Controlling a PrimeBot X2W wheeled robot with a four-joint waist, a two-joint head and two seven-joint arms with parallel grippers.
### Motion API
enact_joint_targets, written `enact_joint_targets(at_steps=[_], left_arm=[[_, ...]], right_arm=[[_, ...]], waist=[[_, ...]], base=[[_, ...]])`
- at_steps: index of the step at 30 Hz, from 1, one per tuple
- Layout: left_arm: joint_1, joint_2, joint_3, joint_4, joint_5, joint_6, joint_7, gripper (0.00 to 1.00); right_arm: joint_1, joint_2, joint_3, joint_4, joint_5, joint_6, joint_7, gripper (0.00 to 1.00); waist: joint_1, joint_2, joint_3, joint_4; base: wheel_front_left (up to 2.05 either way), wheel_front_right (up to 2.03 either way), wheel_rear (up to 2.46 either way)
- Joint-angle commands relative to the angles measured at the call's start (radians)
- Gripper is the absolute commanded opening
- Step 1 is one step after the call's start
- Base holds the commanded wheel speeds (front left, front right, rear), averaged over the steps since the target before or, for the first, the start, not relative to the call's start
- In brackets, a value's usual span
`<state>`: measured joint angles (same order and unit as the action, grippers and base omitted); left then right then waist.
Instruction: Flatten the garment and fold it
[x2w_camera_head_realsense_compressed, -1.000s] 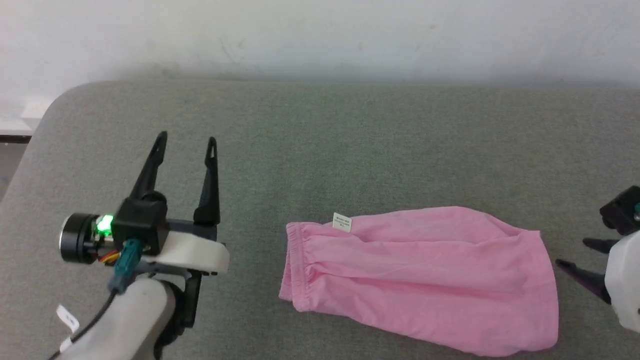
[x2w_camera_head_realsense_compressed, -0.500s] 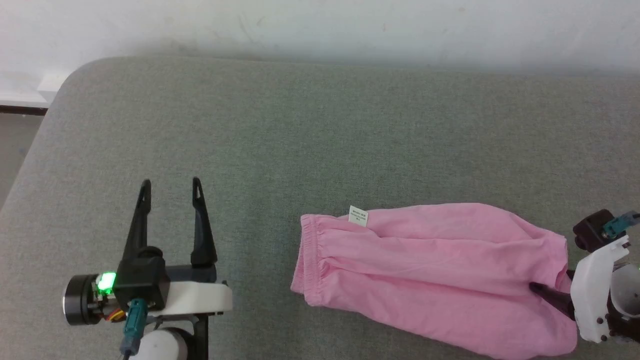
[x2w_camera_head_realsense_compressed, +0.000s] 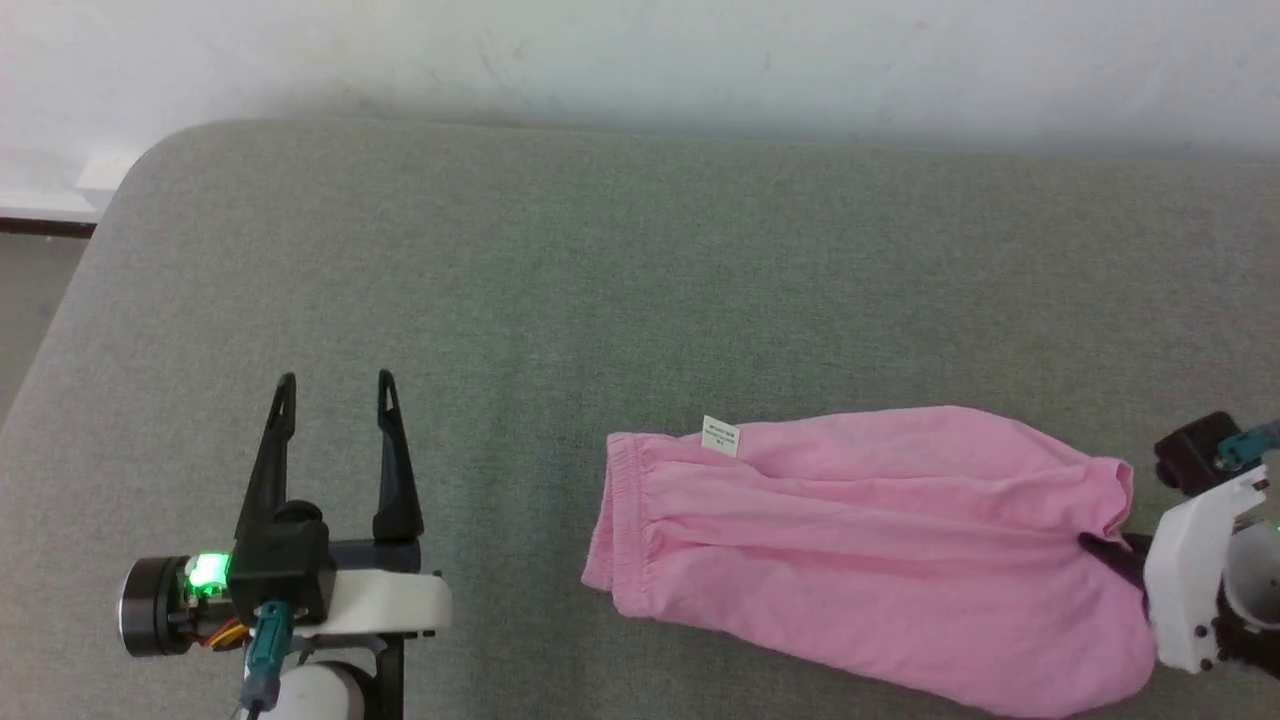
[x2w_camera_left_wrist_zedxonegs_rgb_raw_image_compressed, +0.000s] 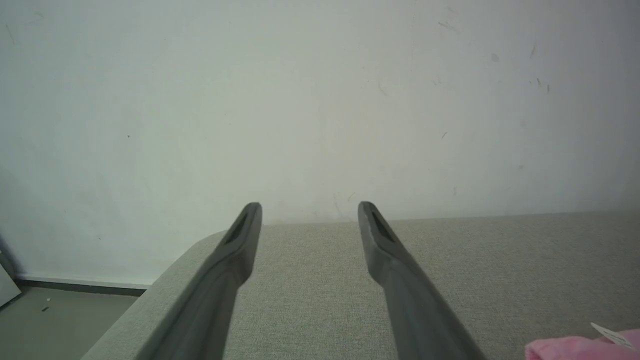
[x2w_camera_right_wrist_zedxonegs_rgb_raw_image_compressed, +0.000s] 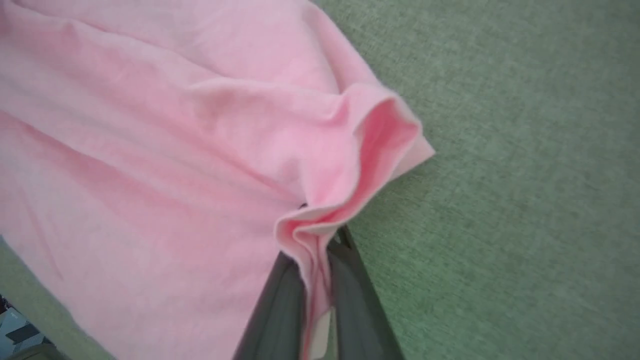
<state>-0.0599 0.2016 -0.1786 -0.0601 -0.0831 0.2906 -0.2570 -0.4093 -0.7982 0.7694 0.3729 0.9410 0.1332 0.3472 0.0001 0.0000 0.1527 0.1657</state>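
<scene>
Garment (x2w_camera_head_realsense_compressed: 860, 550): bright pink, thin cloth, lying lengthwise on the right half of the bench (x2w_camera_head_realsense_compressed: 600, 280), mostly flat with long shallow creases, its near right corner reaching the lower edge of the head view. Wall (x2w_camera_head_realsense_compressed: 640, 60): pale, scuffed, running behind the far edge of the bench. Bench: covered in grey woven fabric, with a rounded far-left corner. Left gripper (x2w_camera_head_realsense_compressed: 336, 380): over bare bench at the lower left, well apart from the garment, long dark fingers pointing toward the wall; jaws spread wide with nothing between them; a green light (x2w_camera_head_realsense_compressed: 208, 572) glows on its wrist. Right gripper (x2w_camera_head_realsense_compressed: 1098, 546): at the garment's right end, white housing at the edge of the head view; in the right wrist view its jaws are drawn together on a pinched fold of the pink hem, and the cloth just beyond bulges up into a loose curl. Elastic band (x2w_camera_head_realsense_compressed: 625, 520): gathered and ruffled, forming the garment's left end. Label (x2w_camera_head_realsense_compressed: 721, 436): small, white, sewn in at the far edge just beside the band.
</scene>
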Motion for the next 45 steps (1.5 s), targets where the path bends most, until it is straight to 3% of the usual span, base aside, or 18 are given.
enact_joint_targets(at_steps=[1, 13, 17, 21, 27, 32, 37, 45], left_arm=[[0.022, -0.008, 0.010, -0.003, 0.016, -0.010, -0.005, 1.00], [0.046, -0.024, 0.036, 0.014, 0.067, -0.041, -0.005, 1.00], [0.055, -0.028, 0.038, 0.011, 0.067, -0.042, -0.005, 1.00], [0.059, -0.034, 0.042, 0.010, 0.064, -0.049, -0.005, 1.00], [0.048, -0.051, 0.037, 0.010, 0.065, -0.061, -0.005, 1.00], [0.021, -0.069, 0.029, 0.012, 0.065, -0.072, -0.005, 1.00], [-0.007, -0.086, 0.017, 0.018, 0.067, -0.083, -0.005, 1.00], [-0.030, -0.106, 0.008, 0.035, 0.070, -0.084, -0.005, 1.00]], right_arm=[[-0.008, -0.011, -0.011, 0.008, 0.006, -0.002, -0.007, 0.00], [0.026, -0.221, -0.119, -0.002, 0.064, -0.002, 0.029, 0.00], [0.041, -0.251, -0.114, -0.092, 0.046, -0.002, 0.062, 0.00], [0.033, -0.253, -0.111, -0.257, 0.024, -0.002, 0.099, 0.00], [-0.007, -0.220, -0.101, -0.526, 0.012, -0.002, 0.182, 0.00], [-0.095, -0.151, -0.024, -0.601, -0.045, -0.002, 0.267, 0.00], [-0.188, -0.044, 0.093, -0.506, -0.083, -0.002, 0.307, 0.00], [-0.258, 0.073, 0.254, -0.209, -0.106, -0.002, 0.262, 0.00]], waist=[[-0.0001, 0.0000, -0.012, -0.011], [-0.0001, 0.0000, -0.039, -0.035], [-0.0001, 0.0000, -0.046, -0.041], [-0.0001, 0.0000, -0.047, -0.042], [-0.0001, 0.0000, -0.029, -0.024], [-0.0001, 0.0000, 0.006, 0.003], [-0.0001, 0.0000, 0.037, 0.033], [-0.0001, 0.0000, 0.066, 0.060]], base=[[0.00, 0.00, 0.00], [0.00, 0.00, 0.00], [0.00, 0.00, 0.00], [0.00, 0.00, 0.00], [0.00, 0.00, 0.00], [0.00, 0.00, 0.00], [0.00, 0.00, 0.00], [0.00, 0.00, 0.00]])
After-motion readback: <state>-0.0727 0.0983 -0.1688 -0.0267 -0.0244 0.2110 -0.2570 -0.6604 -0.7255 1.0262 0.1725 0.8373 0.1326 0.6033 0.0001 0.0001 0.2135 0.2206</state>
